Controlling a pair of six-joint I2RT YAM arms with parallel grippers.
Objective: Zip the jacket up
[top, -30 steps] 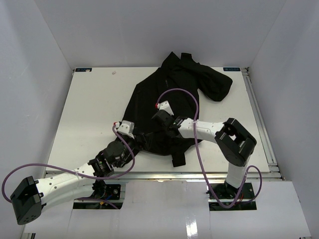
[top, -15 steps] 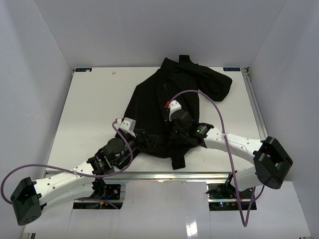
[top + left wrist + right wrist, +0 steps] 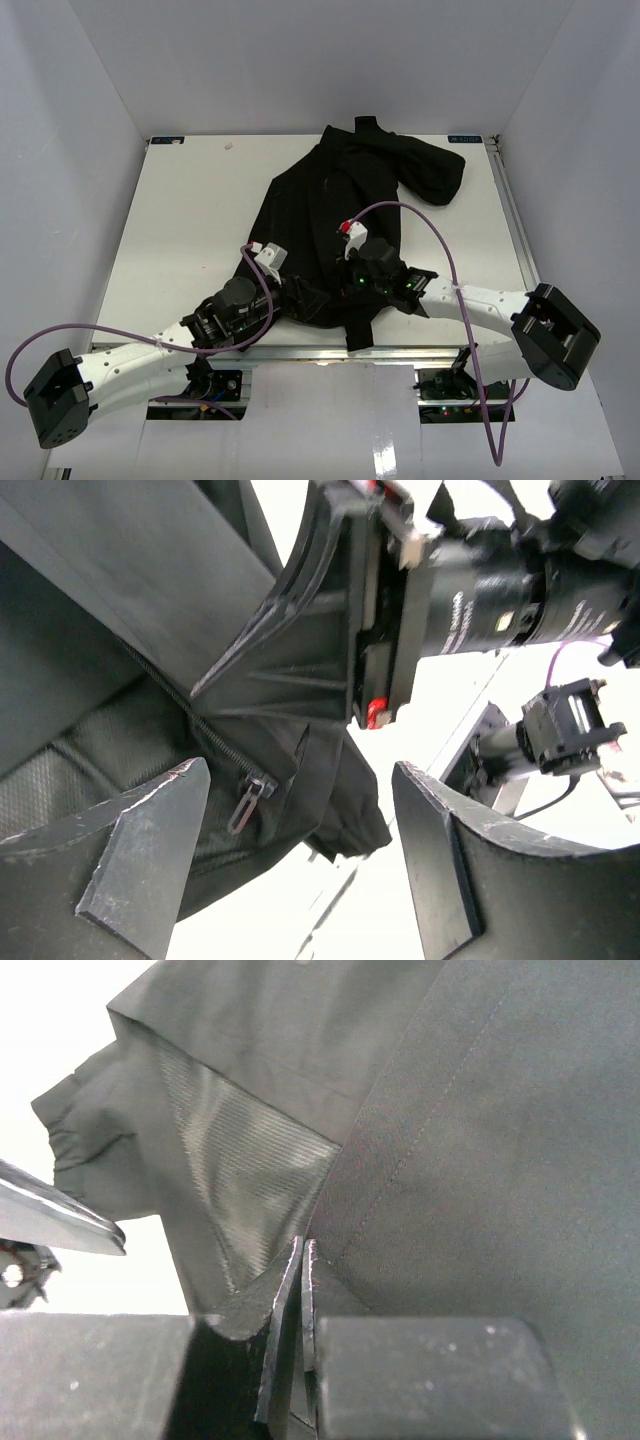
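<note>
1. The right arm is swinging its elbow low and out to the right, where a second ago it was folded up above its base. This is bringing the right tool (image 3: 302, 1252) down the front of the jacket (image 3: 330, 190) toward the hem.
2. The right tool is staying pinched tight on a fold of jacket fabric, which is showing edge-on between its fingers in the right wrist view.
3. The left tool (image 3: 302, 780) is sitting further right along the hem than in the earlier frame, and is now standing just beside the right tool.
4. Its jaws are standing wide and gripping nothing. The pull (image 3: 245, 802) is hanging at the end of the zipper teeth, just ahead of the gap and nearer one finger.
5. The jacket is lying across the middle of the tabletop (image 3: 180, 220), with its bunched end toward the far right corner and its hem toward the arms. Its far end is sitting slightly shifted from a second ago, probably dragged by the right tool.
6. The right tool seems to be anchoring the fabric while the left tool is lining up on the pull. Zipping is not yet starting.
</note>
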